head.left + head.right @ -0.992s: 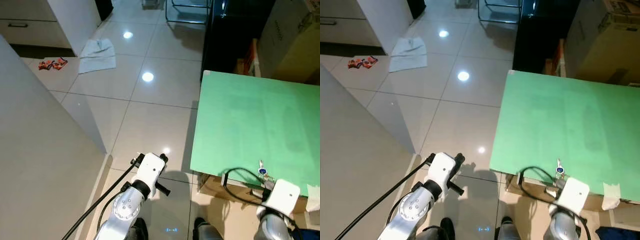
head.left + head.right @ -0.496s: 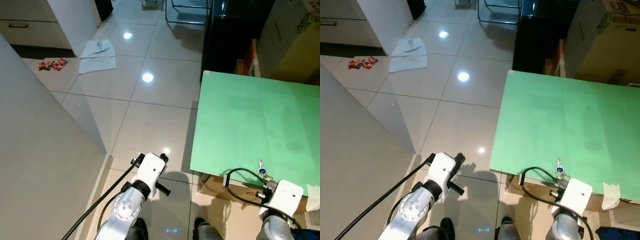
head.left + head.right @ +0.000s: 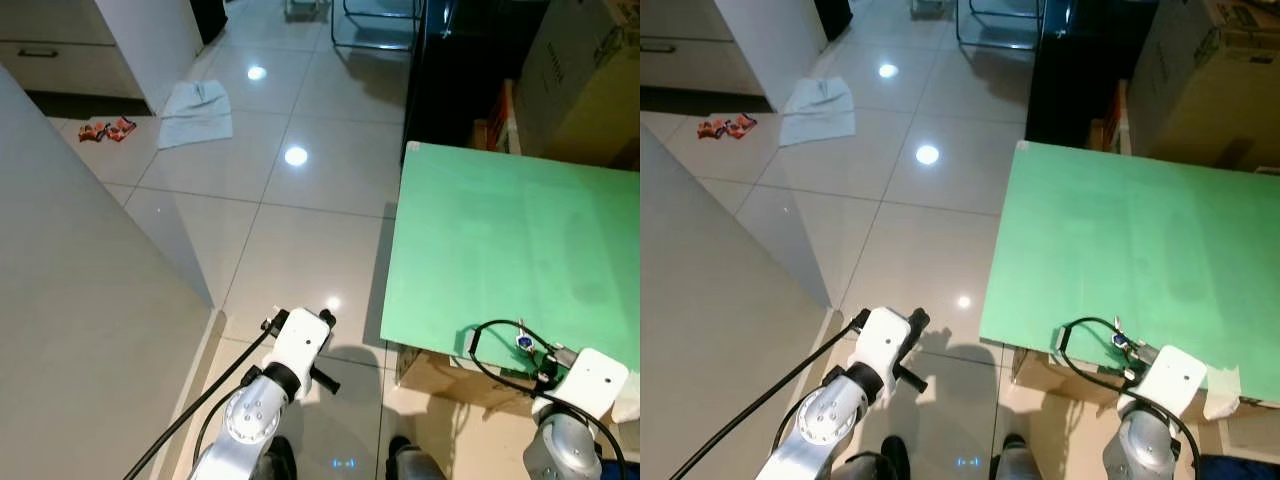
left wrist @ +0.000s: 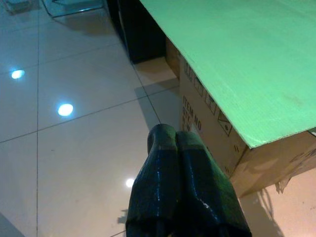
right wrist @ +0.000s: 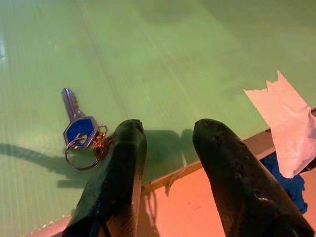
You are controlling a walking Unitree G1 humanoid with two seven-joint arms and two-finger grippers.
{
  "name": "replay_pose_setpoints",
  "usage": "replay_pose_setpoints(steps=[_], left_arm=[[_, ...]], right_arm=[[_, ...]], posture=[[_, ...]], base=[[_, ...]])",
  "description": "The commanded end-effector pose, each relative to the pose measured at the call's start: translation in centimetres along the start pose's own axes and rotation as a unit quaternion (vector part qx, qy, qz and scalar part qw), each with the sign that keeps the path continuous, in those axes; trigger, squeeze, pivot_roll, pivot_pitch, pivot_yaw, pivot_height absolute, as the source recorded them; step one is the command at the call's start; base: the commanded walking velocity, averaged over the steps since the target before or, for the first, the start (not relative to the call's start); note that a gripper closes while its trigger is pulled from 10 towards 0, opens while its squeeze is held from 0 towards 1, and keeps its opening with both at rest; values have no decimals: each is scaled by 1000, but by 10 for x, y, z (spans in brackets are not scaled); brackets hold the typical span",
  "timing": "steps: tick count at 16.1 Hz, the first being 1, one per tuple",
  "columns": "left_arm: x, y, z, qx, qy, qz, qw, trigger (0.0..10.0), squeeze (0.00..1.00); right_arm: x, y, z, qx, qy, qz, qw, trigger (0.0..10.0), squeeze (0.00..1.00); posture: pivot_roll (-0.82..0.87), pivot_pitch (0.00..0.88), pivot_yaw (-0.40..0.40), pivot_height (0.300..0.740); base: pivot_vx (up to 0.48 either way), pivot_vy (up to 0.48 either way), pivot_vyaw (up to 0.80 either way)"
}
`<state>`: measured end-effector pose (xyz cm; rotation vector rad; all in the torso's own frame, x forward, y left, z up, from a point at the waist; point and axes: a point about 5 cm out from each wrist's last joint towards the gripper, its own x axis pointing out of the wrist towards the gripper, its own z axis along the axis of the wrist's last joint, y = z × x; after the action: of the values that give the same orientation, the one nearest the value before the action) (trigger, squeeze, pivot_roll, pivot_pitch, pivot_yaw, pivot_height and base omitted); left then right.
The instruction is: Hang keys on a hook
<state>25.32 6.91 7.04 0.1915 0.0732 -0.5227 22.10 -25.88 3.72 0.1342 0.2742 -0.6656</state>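
The key [image 5: 78, 129] lies flat on the green worktop [image 3: 520, 240] near its front edge, with a ring on it. The right claw [image 5: 168, 143] is open just beside the key, one finger [image 5: 121, 163] next to the ring. White tape [image 5: 289, 131] sticks on the edge close by. The left claw [image 4: 170, 143] is closed over the floor [image 3: 300, 220], beside a box [image 4: 207, 128] under the worktop. A cloth [image 3: 195, 112] lies far off on the tiles.

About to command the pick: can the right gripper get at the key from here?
Probably yes. The right gripper is open at the green board's near edge, the key flat beside one finger, unobstructed.
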Motion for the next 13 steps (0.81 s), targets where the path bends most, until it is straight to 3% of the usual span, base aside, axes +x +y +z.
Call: replay_pose_setpoints(steps=[1,8,13], left_arm=[[-5,-1,-3,2,4,-2,1000,10000,0],[-4,-1,-2,4,3,-3,1000,10000,0],[-5,-1,-2,4,3,-2,1000,10000,0]], right_arm=[[-3,-8,-13,5,29,-16,999,10000,0],[-2,-11,-28,27,72,-22,997,10000,0],[-4,-9,-25,19,61,-14,998,10000,0]], posture=[[-220,277,78,740],[-220,282,82,740],[-217,283,79,740]], base=[[0,0,0],[0,0,0],[0,0,0]])
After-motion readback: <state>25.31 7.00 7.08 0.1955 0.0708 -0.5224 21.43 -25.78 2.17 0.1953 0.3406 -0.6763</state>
